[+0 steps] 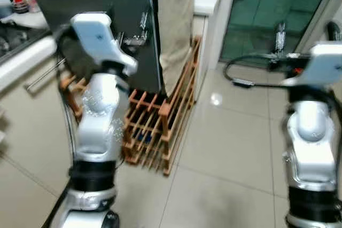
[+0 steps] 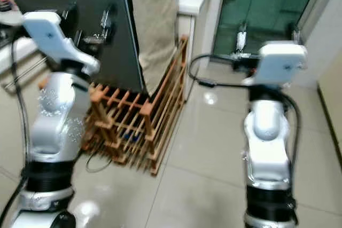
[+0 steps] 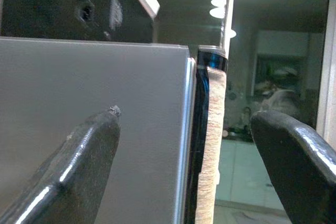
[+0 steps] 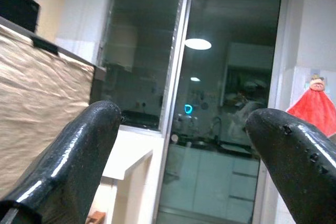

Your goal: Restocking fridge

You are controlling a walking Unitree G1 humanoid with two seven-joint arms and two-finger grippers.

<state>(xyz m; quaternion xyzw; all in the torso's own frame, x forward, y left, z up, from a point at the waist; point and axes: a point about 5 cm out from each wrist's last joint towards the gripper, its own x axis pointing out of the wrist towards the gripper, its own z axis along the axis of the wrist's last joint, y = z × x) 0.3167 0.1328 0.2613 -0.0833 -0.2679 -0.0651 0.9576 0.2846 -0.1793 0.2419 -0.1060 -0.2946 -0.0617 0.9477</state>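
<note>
We hold our left gripper [image 3: 184,156] raised with fingers spread wide, straddling the edge of the dark grey fridge [image 1: 107,20], whose side wears a beige cloth [image 1: 173,25]. Our right gripper [image 4: 184,156], equally wide and empty, faces the glass door [image 4: 231,103]; a wooden rack [image 1: 155,126] stands on the tiled floor [image 1: 230,148] at the fridge's foot.

Two silver arms [image 1: 99,116] of glossy, rounded metal segments rise on black ribbed collars and chrome bases, each capped by a white wrist housing [image 2: 280,62]. A black cable [image 1: 251,70] loops from the right wrist (an orange mark shows beside it). Both grippers carry long, shiny black fingers [image 3: 79,156], rounded at the tips.
</note>
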